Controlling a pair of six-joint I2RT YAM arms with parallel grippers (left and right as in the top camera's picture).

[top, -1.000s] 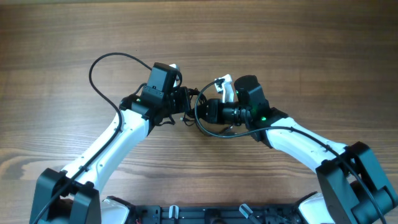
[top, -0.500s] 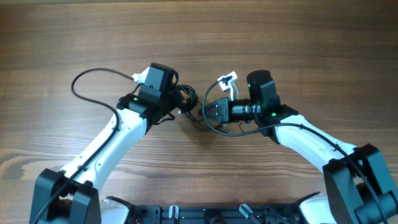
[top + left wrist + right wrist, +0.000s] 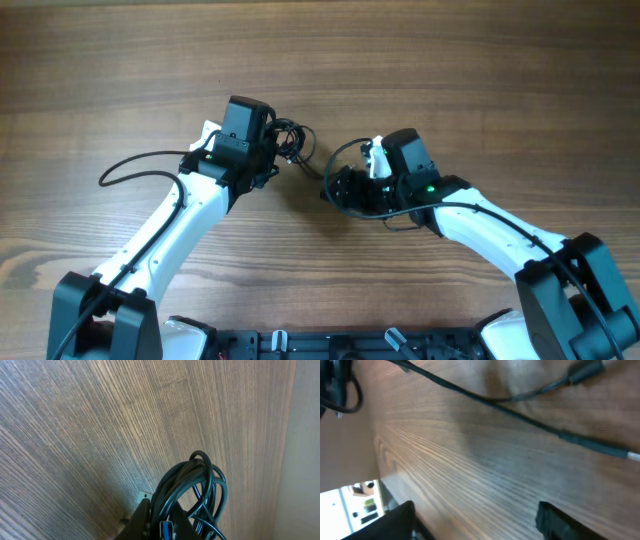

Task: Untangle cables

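The cables (image 3: 293, 137) are a small knot of thin black loops just right of my left gripper (image 3: 278, 146), which is shut on them. In the left wrist view the loops (image 3: 197, 485) rise from between the dark fingers (image 3: 145, 517), with a blue plug (image 3: 167, 530) among them. One thin strand (image 3: 312, 168) trails from the knot toward my right gripper (image 3: 330, 187). The right gripper (image 3: 474, 508) stands wide open just above the wood with nothing between its fingers (image 3: 395, 520). A loose cord (image 3: 520, 417) with a plug end (image 3: 585, 370) lies across the table beyond it.
The left arm's own thick black cable (image 3: 130, 165) loops out over the wood at the left. The arm bases (image 3: 320, 345) line the near edge. The table edge (image 3: 292, 435) shows at the right of the left wrist view.
The left gripper has carried the knot to the left. The right gripper has opened, let go of the cord and turned down toward the table.
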